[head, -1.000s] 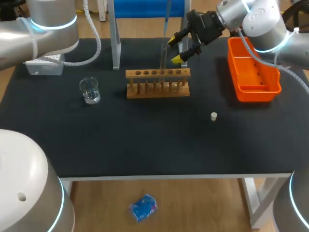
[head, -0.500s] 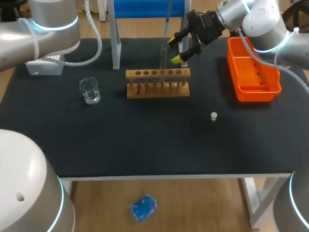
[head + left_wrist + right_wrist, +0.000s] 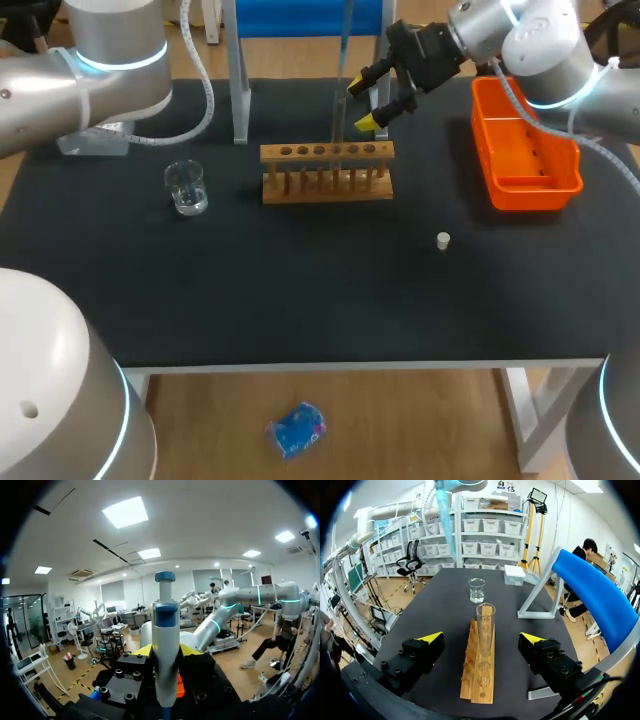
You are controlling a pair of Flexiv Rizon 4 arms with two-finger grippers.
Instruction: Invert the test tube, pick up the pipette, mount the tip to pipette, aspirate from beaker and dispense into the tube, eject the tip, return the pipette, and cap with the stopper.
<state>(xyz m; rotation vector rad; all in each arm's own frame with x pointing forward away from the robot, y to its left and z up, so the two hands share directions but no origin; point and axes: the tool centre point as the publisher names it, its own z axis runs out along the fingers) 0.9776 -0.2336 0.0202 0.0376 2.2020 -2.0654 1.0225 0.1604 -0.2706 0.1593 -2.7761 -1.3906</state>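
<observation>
A white pipette [image 3: 165, 645] with a blue plunger stands upright between the yellow tips of my left gripper [image 3: 166, 652], which is shut on it. Its translucent blue tip [image 3: 445, 515] hangs above the table, a thin line [image 3: 346, 30] in the head view above the rack. A clear test tube [image 3: 338, 118] stands upright in the wooden rack [image 3: 327, 170]. My right gripper [image 3: 372, 98] is open just right of the tube. In the right wrist view the tube [image 3: 485, 622] rises ahead, between the wide-apart fingers of that gripper [image 3: 482, 642]. The beaker [image 3: 186, 187] stands at the left. The white stopper [image 3: 443, 240] lies at the right.
An orange bin [image 3: 525, 150] sits at the right edge. The white tip box [image 3: 95, 140] lies at the back left, partly under my left arm. The blue pipette stand [image 3: 240, 80] rises behind the rack.
My left arm has shifted slightly to the right, covering more of the tip box. The right arm and the tube have not moved.
</observation>
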